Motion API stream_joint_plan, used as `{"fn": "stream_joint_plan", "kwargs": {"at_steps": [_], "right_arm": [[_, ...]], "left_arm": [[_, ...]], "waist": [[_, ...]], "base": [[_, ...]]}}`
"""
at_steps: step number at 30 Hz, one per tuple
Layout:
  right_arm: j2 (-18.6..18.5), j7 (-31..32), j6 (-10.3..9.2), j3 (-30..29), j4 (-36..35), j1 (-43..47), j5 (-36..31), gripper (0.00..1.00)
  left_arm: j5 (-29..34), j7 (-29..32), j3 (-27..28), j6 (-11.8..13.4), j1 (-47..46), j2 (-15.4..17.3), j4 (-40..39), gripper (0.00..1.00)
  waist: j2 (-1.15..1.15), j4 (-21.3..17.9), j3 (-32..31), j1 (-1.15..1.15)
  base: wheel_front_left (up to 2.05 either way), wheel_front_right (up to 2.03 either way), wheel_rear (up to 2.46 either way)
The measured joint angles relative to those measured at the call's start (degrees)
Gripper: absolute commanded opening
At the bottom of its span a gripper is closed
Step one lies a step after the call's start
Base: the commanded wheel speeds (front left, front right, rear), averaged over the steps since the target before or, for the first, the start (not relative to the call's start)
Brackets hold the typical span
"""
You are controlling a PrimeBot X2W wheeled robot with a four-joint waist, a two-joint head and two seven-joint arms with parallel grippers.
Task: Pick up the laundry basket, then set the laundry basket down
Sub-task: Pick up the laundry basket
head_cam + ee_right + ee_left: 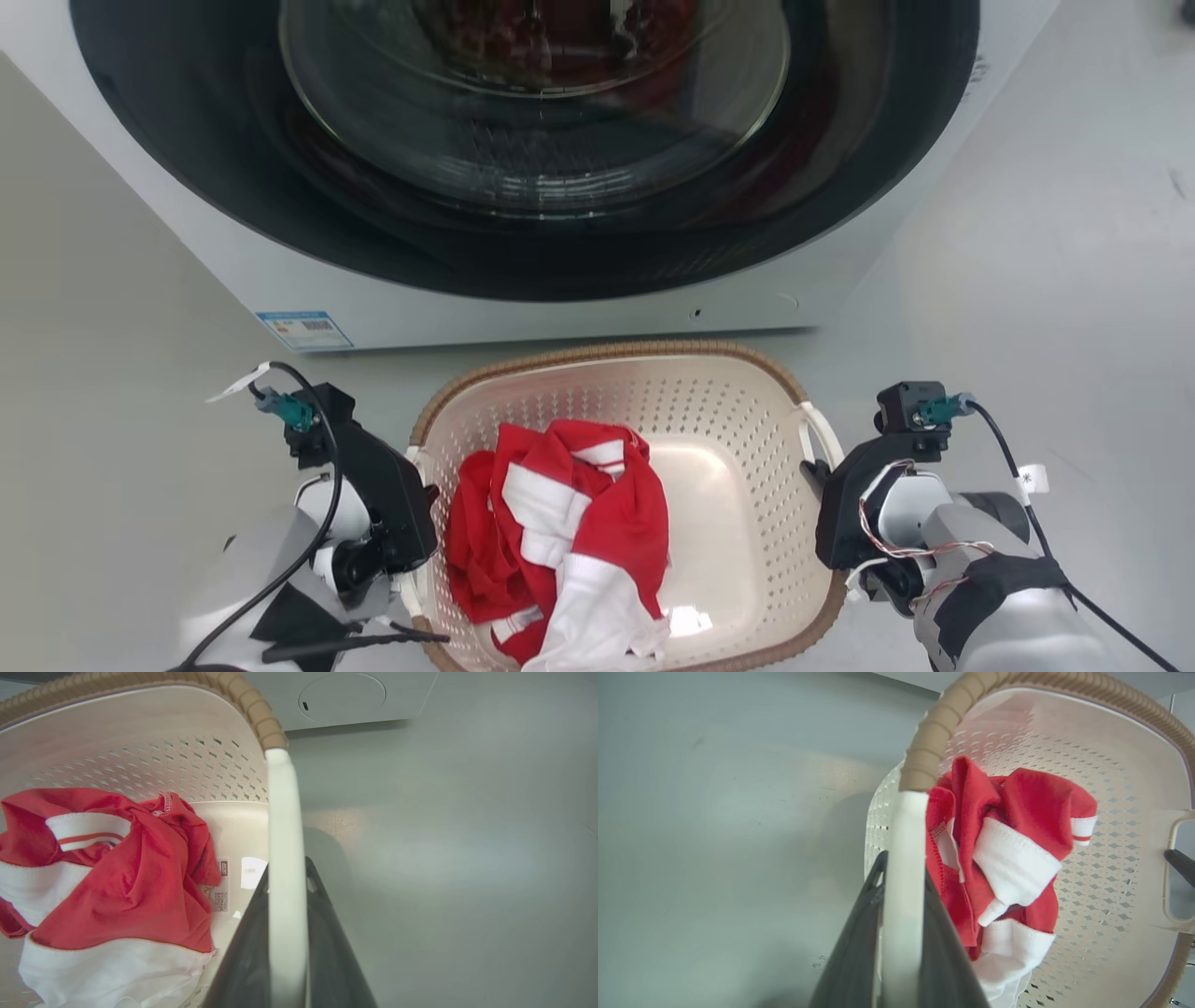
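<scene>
The left gripper (pixel 903 865) pinched the left handle (pixel 903 821), the right gripper (pixel 286 863) the right handle (pixel 282 802). The laundry basket (pixel 747 523) was close in front of the washing machine (pixel 560 313). One arm lifting faster could tip it and spill the red clothes (pixel 560 523).

The laundry basket (pixel 747 439) is cream-white, dotted with rows of small holes, under a tan woven-look rim (pixel 607 352), with plain white handles (pixel 826 434). The garment (pixel 569 532) inside is red with broad white bands. The washing machine (pixel 560 313) is white, its door ring (pixel 187 140) black; the floor (pixel 112 327) is pale grey.
</scene>
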Motion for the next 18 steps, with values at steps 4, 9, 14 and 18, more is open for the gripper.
{"fn": "stream_joint_plan", "kwargs": {"at_steps": [4,9,14,18], "right_arm": [[0.1,1.5,0.0,0.2,0.4,0.9,1.5,0.0],[0.2,3.3,0.01,0.6,0.8,2.0,2.7,0.0],[0.3,5.0,0.01,0.9,1.0,2.9,4.1,0.0],[0.4,6.3,0.01,1.2,1.2,3.9,4.9,0.0]], "left_arm": [[-0.9,1.4,-0.1,0.0,0.9,0.0,0.5,0.0],[-1.3,2.9,-0.2,0.0,1.9,0.0,0.9,0.0],[-3.0,4.0,-0.2,0.0,3.2,0.1,1.4,0.0],[-3.5,5.0,-0.2,0.0,4.2,0.0,1.8,0.0]], "waist": [[0.0,-0.1,-2.2,0.0],[0.0,-0.1,-4.9,0.0],[0.0,-0.2,-7.6,0.0],[0.0,-0.3,-9.8,0.0]], "base": [[0.0,0.0,0.0],[0.0,0.0,0.0],[0.0,0.0,0.0],[0.0,0.0,0.0]]}}
